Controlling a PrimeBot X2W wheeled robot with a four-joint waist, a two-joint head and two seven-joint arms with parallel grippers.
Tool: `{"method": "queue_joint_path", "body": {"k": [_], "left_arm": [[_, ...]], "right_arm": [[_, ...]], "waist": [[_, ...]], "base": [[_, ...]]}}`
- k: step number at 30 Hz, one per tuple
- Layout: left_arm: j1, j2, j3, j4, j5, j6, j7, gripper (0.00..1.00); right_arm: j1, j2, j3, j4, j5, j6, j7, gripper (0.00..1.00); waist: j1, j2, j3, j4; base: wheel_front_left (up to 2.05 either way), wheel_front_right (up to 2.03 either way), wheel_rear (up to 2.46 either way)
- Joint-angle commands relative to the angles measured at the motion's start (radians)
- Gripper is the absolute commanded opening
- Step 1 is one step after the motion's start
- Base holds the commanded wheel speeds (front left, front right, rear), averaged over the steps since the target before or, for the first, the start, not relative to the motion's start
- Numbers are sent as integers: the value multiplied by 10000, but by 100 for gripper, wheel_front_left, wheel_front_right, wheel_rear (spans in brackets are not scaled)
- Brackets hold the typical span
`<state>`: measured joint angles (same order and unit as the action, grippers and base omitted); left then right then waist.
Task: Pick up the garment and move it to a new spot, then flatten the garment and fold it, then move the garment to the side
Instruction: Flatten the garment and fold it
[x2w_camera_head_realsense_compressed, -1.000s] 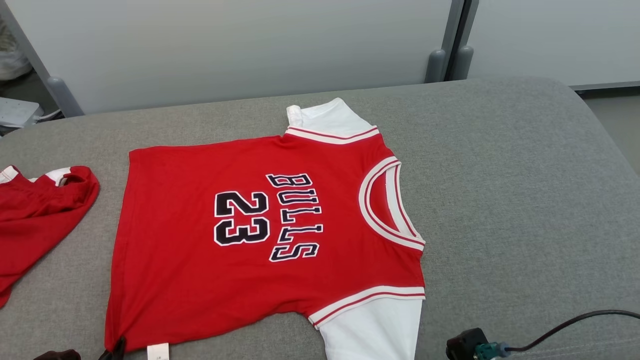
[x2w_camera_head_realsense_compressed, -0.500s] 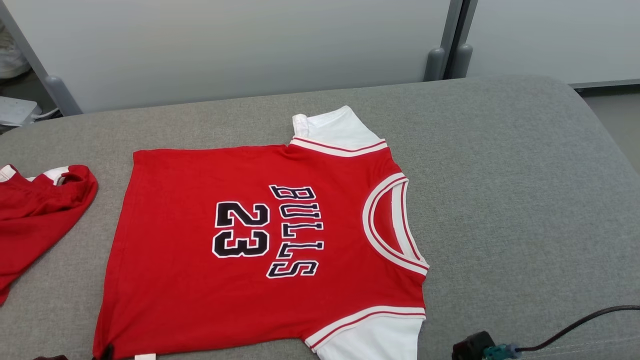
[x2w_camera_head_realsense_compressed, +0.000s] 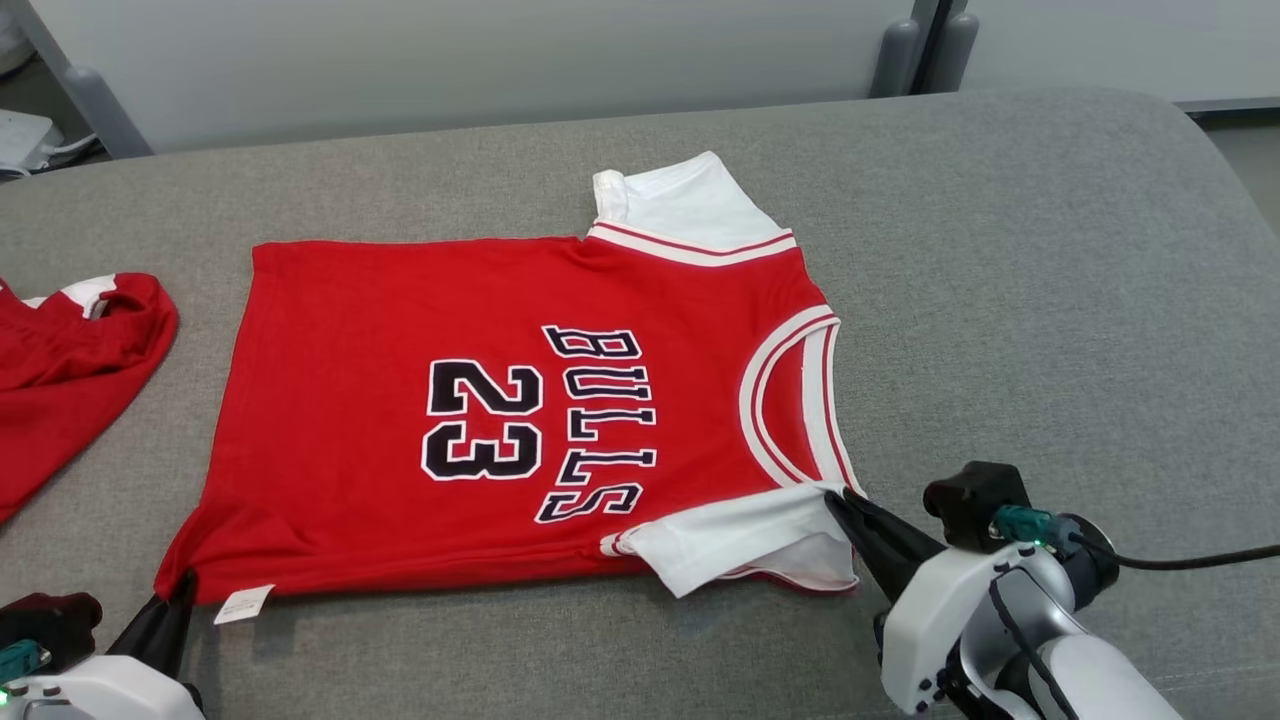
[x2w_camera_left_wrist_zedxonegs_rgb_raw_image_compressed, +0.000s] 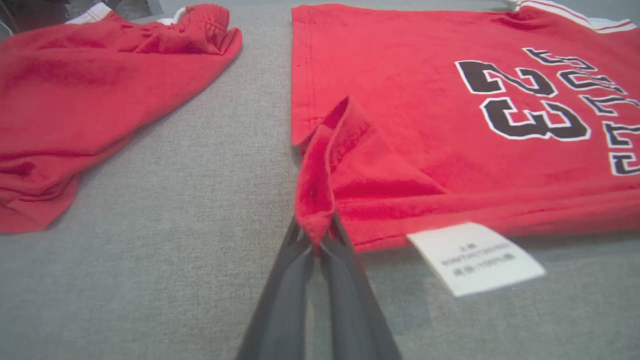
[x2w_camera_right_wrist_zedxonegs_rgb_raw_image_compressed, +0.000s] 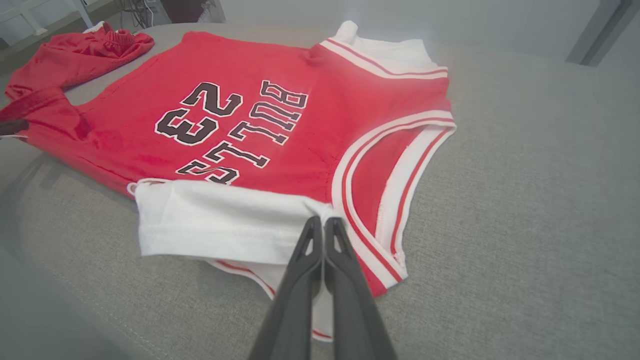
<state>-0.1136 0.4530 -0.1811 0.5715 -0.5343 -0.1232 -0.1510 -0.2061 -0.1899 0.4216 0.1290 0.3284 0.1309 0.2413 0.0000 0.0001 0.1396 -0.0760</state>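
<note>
left gripper (x2w_camera_left_wrist_zedxonegs_rgb_raw_image_compressed: 315, 234) pinching jersey (x2w_camera_head_realsense_compressed: 400, 330) hem corner, right gripper (x2w_camera_right_wrist_zedxonegs_rgb_raw_image_compressed: 322, 224) pinching near shoulder, white sleeve (x2w_camera_head_realsense_compressed: 740, 540) flipped inward; jersey lies mid grey cushion (x2w_camera_head_realsense_compressed: 1050, 300); looks like fold step; next needs both near corners lifted together toward far edge

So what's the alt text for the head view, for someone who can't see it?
A red Bulls 23 jersey lies spread on a grey cushioned surface, the left gripper shut on its near hem corner and the right gripper shut on the near white sleeve, folded onto the red. Another red garment lies at far left.
</note>
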Motion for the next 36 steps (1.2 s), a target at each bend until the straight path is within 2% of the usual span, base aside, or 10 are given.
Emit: {"method": "queue_joint_path", "body": {"k": [1,6,12,25,30,31,32,33,34,36], "left_arm": [[-647,442,387,-136,-44,61,32,0],[-1070,438,364,53,-160,58,260,0],[-1478,437,222,215,-278,28,507,0],[-2333,559,-157,61,-556,-39,912,0],[-2807,419,-246,395,-678,-42,1160,0],[-2878,389,-300,471,-688,-44,1215,13],[-2942,373,-349,518,-685,-46,1216,47],[-2994,366,-395,557,-680,-48,1196,100],[-3030,355,-426,597,-700,-51,1168,100],[-3139,348,-339,594,-716,-34,803,100]], "right_arm": [[-418,108,32,-73,-247,-2,-110,0],[-974,684,-423,562,-1003,-2,-405,0],[-1341,1065,-789,1225,-1708,-2,-815,0],[-1834,1361,-1139,2035,-2104,-2,-1551,0],[-2129,1390,-1047,2482,-1994,-2,-1814,0],[-2185,1391,-976,2550,-1870,-2,-1871,0],[-2234,1392,-938,2612,-1708,-2,-1925,13],[-2287,1393,-903,2675,-1606,-2,-1974,47],[-2343,1394,-866,2719,-1542,-2,-2069,100],[-2420,1394,-914,2804,-1501,-2,-2277,100]], "waist": [[0,-1,135,10],[0,-1,416,9],[0,-1,617,4],[0,-1,775,-63],[0,-1,847,-103],[0,-1,868,-111],[0,-1,893,-121],[0,-1,913,-130],[0,-1,924,-134],[0,-1,931,-133]], "base": [[0,0,0],[0,0,0],[0,0,0],[0,0,0],[0,0,0],[0,0,0],[0,0,0],[0,0,0],[0,0,0],[0,0,0]]}}
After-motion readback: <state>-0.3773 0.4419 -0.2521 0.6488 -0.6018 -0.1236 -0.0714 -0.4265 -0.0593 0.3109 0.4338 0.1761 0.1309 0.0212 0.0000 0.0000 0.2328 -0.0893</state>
